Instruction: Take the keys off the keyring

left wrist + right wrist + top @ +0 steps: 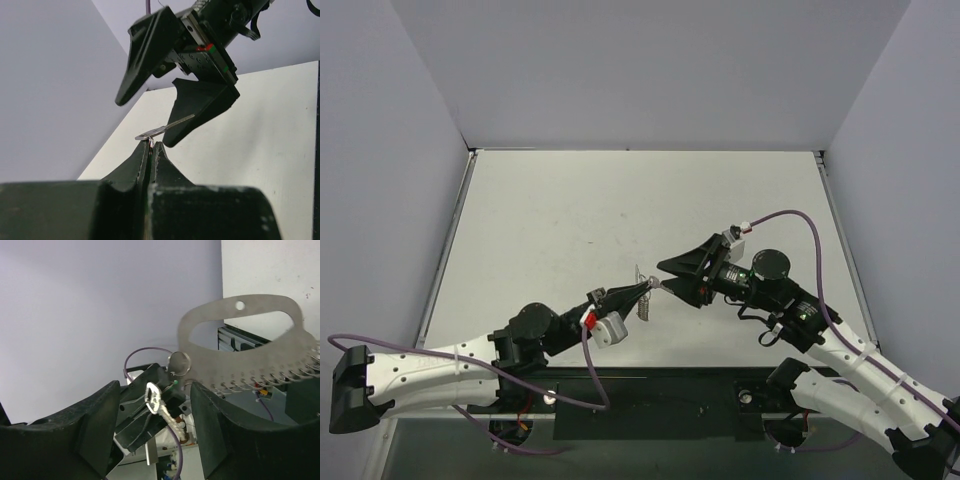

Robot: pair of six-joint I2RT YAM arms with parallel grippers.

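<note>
My left gripper (642,291) is shut on the thin wire keyring (150,141), pinched between its fingertips above the table. A slim silver key (165,129) sticks out from the ring toward my right gripper (672,282). The right gripper is open, and the key (160,401) lies between its fingers without being gripped. In the left wrist view its lower finger (200,107) is right beside the key's shaft. In the right wrist view a small round ring (180,362) shows above the key, joined to a flat fan-shaped metal tag (240,335). I see no linked chain.
The metal tag (642,304) hangs below the left fingertips. The white table (620,210) has grey walls on three sides. A black rail (670,400) runs along the near edge between the arm bases.
</note>
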